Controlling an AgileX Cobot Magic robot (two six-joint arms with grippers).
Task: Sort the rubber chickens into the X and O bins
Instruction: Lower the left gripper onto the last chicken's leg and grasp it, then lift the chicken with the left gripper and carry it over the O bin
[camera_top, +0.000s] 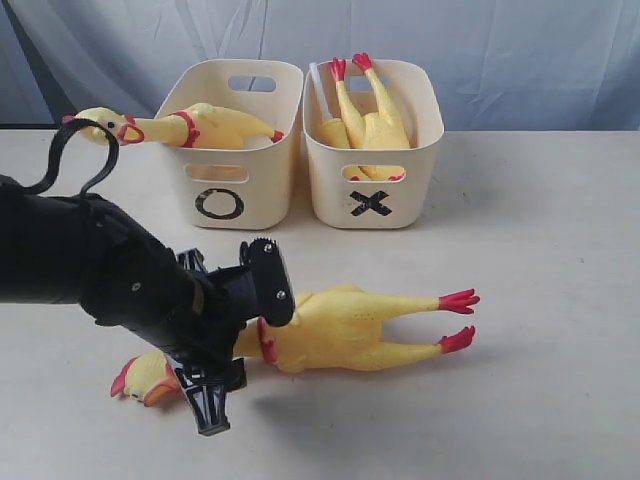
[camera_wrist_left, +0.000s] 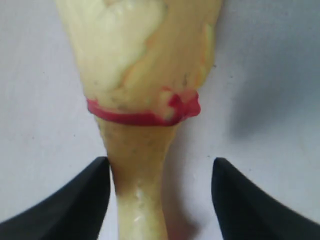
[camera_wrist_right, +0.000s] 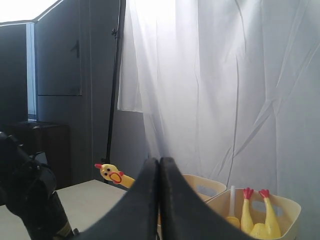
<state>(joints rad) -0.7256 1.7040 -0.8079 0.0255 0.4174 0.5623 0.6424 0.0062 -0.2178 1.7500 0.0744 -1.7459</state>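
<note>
One rubber chicken (camera_top: 350, 325) lies on its side on the table, head (camera_top: 143, 378) to the left and red feet to the right. My left gripper (camera_top: 207, 388) straddles its neck, between head and red neck ring. In the left wrist view the neck (camera_wrist_left: 137, 185) stands between the open fingers (camera_wrist_left: 75, 205), close against one and apart from the other. A second chicken (camera_top: 205, 127) lies in the O bin (camera_top: 240, 190), its head hanging over the left rim. A third chicken (camera_top: 372, 120) stands feet up in the X bin (camera_top: 372, 190). My right gripper (camera_wrist_right: 159, 165) is shut, empty and held high.
A white stick (camera_top: 322, 88) and another yellow shape (camera_top: 335, 132) rest in the X bin beside the chicken. The two bins stand side by side at the back of the table. A pale curtain (camera_top: 450, 50) hangs behind them.
</note>
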